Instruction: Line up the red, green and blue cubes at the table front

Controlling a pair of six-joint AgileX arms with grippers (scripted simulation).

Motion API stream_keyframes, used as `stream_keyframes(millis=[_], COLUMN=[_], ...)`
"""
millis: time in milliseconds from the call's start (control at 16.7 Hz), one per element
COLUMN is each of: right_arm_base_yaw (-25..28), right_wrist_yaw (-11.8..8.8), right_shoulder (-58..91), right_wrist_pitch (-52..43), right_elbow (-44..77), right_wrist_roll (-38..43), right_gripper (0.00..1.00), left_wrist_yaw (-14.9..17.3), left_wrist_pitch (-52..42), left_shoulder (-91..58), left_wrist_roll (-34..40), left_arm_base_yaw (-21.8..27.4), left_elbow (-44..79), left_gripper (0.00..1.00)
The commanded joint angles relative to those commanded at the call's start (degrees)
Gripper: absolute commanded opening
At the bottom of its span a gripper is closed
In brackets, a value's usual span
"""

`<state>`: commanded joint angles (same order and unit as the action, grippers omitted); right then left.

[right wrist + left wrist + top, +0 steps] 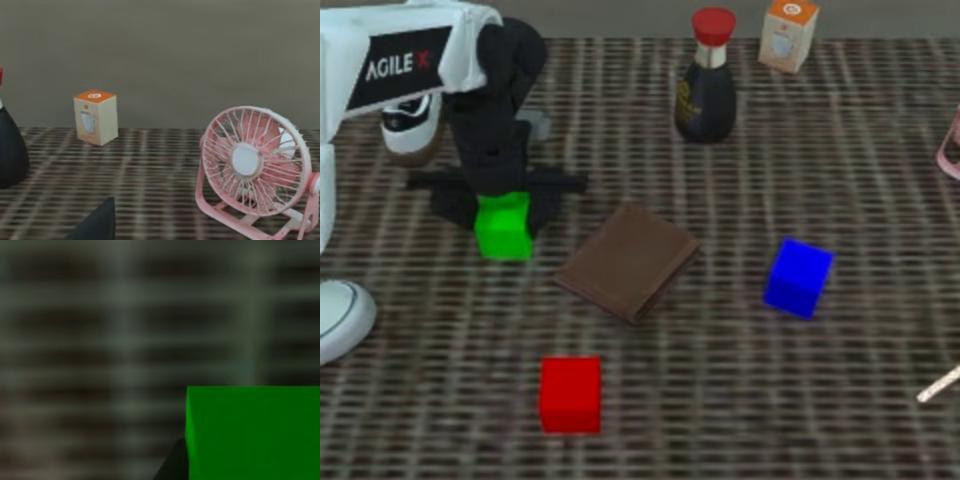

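Closest to the overhead camera, the white and black left AgileX arm reaches in from the upper left, and its black left gripper [505,200] stands directly over the bright green cube [504,228], which sits on the dark brown-and-grey woven table [740,400] at the left side; whether the fingers grip the cube cannot be told from above. The flat brown square pad [629,261] lies near the middle, the deep blue cube [799,277] to its right, and the bright red cube [570,394] nearer the front edge, below the pad. At the back stand a dark bottle with a round red cap [707,88] and a small cream box with an orange top [788,34] (a white shoe [410,128] peeks out beneath the arm). In the left wrist view, the green cube [252,432] fills one corner, very close, with a dark finger edge [172,465] touching its side over the woven surface. In the right wrist view, a pink desk fan [255,165] stands on the table near the cream box [95,116]; only one dark fingertip [97,222] of the right gripper shows, so its state cannot be told.
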<state>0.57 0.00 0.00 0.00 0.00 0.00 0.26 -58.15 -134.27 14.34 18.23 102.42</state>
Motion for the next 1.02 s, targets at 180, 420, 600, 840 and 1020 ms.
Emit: stream_keyframes(millis=[180, 420, 600, 840, 1020], right_arm_base_yaw=[0.00, 0.00, 0.00, 0.00, 0.00], right_wrist_yaw=[0.00, 0.00, 0.00, 0.00, 0.00], right_shoulder=[0.00, 0.00, 0.00, 0.00, 0.00], right_wrist_pitch=[0.00, 0.00, 0.00, 0.00, 0.00], right_elbow=[0.00, 0.00, 0.00, 0.00, 0.00], right_wrist_roll=[0.00, 0.00, 0.00, 0.00, 0.00], right_gripper=[1.00, 1.00, 1.00, 1.00, 1.00], left_wrist_yaw=[0.00, 0.00, -0.01, -0.04, -0.04], left_wrist_pitch=[0.00, 0.00, -1.02, -8.90, -13.43], left_shoulder=[0.00, 0.00, 0.25, 1.99, 3.38], left_wrist_roll=[0.00, 0.00, -0.02, 0.18, 0.06], left_arm_base_yaw=[0.00, 0.00, -0.18, -0.87, -1.13], left_elbow=[0.00, 0.00, 0.96, 6.57, 10.03], left_gripper=[0.00, 0.00, 0.00, 0.00, 0.00])
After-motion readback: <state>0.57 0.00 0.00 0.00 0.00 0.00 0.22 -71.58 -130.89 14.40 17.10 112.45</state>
